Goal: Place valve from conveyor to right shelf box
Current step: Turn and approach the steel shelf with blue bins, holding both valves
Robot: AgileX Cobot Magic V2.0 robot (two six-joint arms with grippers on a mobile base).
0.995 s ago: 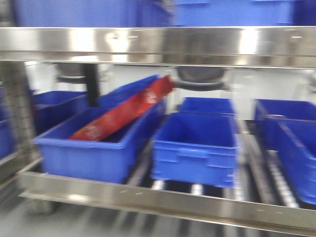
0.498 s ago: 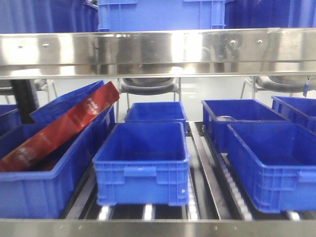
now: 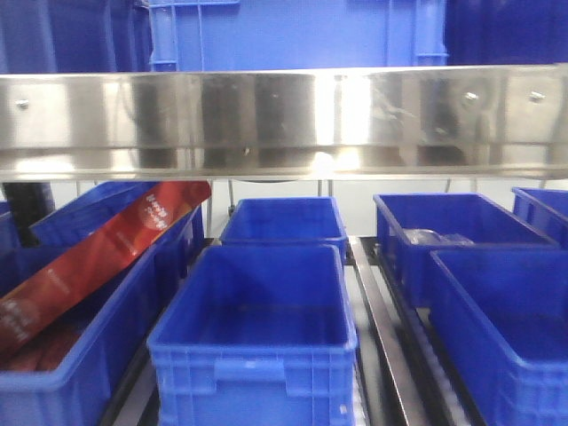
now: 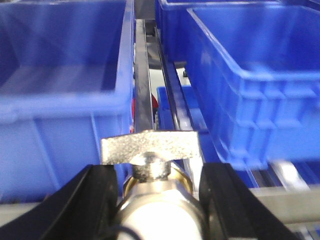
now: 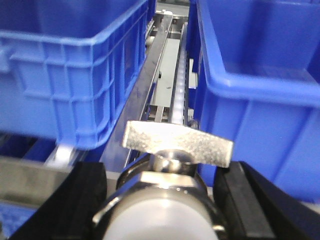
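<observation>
A silvery valve point(image 4: 161, 207) with a white end cap and a flat handle sits between the black fingers of my left gripper point(image 4: 157, 187), which is shut on it. My right gripper point(image 5: 162, 190) is shut on a second valve point(image 5: 167, 210) of the same kind. Both hang in front of the stainless shelf point(image 3: 284, 120), level with its blue boxes. The right box point(image 3: 510, 328) is open-topped in the front view. In the right wrist view a blue box point(image 5: 260, 95) stands just ahead to the right. The conveyor is out of view.
A middle blue box point(image 3: 257, 342) stands nearest. The left box point(image 3: 80, 355) holds a long red packet point(image 3: 98, 257). More boxes sit behind and on the upper level. Roller rails point(image 5: 177, 95) run between boxes. The shiny upper lip spans the whole view.
The front view has swung right and closed in on the shelf. The boxes look larger and the lower front lip has dropped out of view.
</observation>
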